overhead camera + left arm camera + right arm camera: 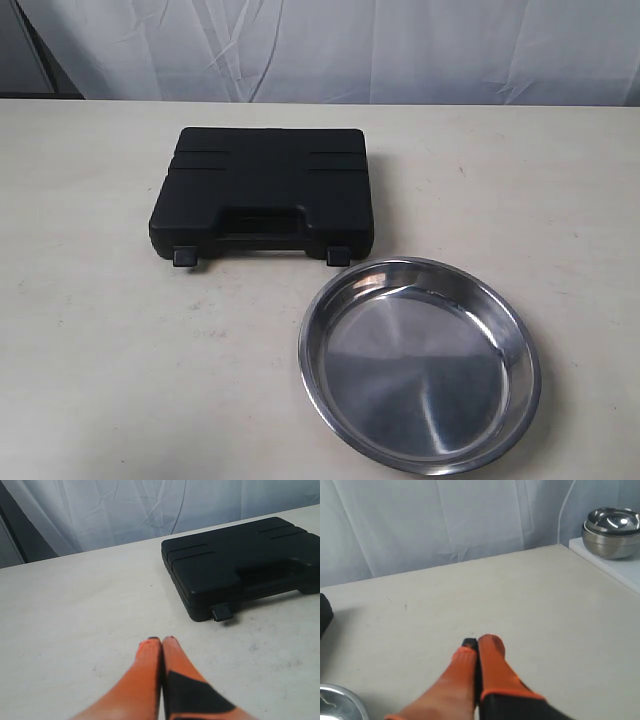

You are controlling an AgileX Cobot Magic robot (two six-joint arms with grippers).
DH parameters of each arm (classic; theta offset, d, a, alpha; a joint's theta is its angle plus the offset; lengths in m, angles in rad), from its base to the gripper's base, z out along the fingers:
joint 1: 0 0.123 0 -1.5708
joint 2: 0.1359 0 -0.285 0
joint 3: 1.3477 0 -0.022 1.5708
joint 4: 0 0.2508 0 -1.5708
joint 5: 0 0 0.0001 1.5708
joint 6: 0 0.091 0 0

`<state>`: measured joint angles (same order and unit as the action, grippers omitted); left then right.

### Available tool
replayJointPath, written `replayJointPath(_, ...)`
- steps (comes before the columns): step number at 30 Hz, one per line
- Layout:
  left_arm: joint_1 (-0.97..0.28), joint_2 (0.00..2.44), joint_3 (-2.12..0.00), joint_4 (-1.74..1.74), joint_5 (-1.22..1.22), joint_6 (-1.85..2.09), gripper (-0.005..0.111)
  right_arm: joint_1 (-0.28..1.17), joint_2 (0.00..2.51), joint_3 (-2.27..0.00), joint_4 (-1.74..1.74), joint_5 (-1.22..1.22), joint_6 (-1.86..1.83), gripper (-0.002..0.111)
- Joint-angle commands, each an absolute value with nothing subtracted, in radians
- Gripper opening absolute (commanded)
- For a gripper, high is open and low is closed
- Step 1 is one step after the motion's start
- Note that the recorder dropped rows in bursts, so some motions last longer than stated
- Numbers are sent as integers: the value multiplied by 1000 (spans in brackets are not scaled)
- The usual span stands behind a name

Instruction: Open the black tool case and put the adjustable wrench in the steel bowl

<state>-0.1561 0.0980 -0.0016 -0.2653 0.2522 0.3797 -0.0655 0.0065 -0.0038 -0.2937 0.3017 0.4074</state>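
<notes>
Case: the black tool case (262, 195) is laid flat on the table (90, 350) with the lid shut. Its long axis runs from left to right across the exterior view.
Latches: the latches (184, 258) are set on the case's long handle edge, which is turned toward the exterior camera.
Wrench: the adjustable wrench is not seen and is judged to be shut inside the case.
Bowl: the steel bowl (420, 365) is empty. It is placed just beside the case's latch edge, off the right-hand corner, and apart from it.
Left jaws: they are pressed together and nothing is held. The case lies ahead of them and off to one side, with a latch corner nearest.
Right jaws: they are pressed together and nothing is held. Only a sliver of the case is caught in the right wrist view.
Nearer arm: the left arm is judged nearer the case.
Coming move: the latches are best approached from the handle edge, across the case's short axis.
</notes>
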Motion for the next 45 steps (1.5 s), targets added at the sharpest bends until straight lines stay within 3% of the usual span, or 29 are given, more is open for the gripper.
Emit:
replayJointPath(1, -163, 93, 0, -269, 239, 376, 0, -70, 0, 0, -308, 158, 396, -1)
replayJointPath(12, -163, 93, 0, -269, 239, 376, 0, -70, 0, 0, 166, -531, 477, -1)
replayJointPath(18, -163, 93, 0, -269, 239, 376, 0, -70, 0, -40, 407, -639, 641, -1)
replayJointPath(25, -163, 93, 0, -269, 239, 376, 0, -70, 268, -320, 336, -647, 305, -1)
replayJointPath(30, -163, 93, 0, -269, 239, 376, 0, -61, 730, -683, -295, -217, 388, -1)
replayJointPath(34, -163, 93, 0, -269, 239, 376, 0, 18, 1058, -981, -464, 167, 487, -1)
replayJointPath(39, -163, 93, 0, -269, 239, 376, 0, 229, 1426, -1313, -284, 548, 93, -1)
replayJointPath(42, -163, 93, 0, -269, 239, 376, 0, 324, 1708, -1601, 129, 911, -358, -1)
replayJointPath(45, -163, 93, 0, -269, 239, 376, 0, 381, 1960, -1846, 388, 1163, -559, -1)
